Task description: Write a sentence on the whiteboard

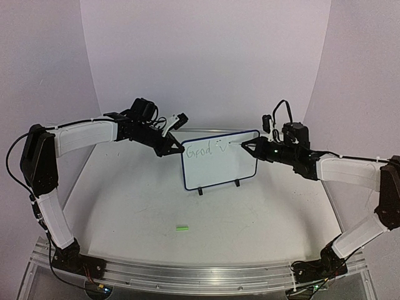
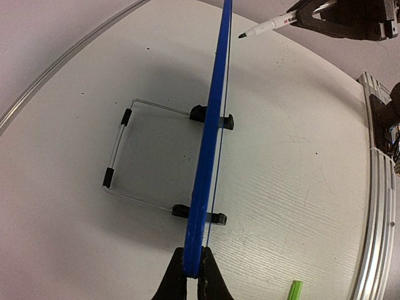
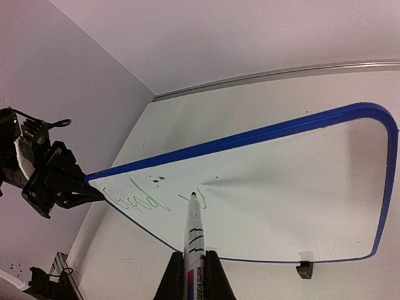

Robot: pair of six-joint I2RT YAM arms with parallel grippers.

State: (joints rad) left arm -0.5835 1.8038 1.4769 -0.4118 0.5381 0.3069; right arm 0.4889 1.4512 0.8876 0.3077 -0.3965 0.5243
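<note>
Whiteboard (image 1: 219, 172) judged light, stiff, tippy on its feet (image 1: 237, 184); left gripper (image 2: 192, 278) clamps its side edge, right gripper (image 3: 194, 278) grips the marker (image 3: 192, 228).

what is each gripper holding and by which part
Left gripper: the whiteboard, pinched by its blue rim on the left edge near the top. Right gripper: a white marker, gripped on its barrel, tip toward the board.
</note>
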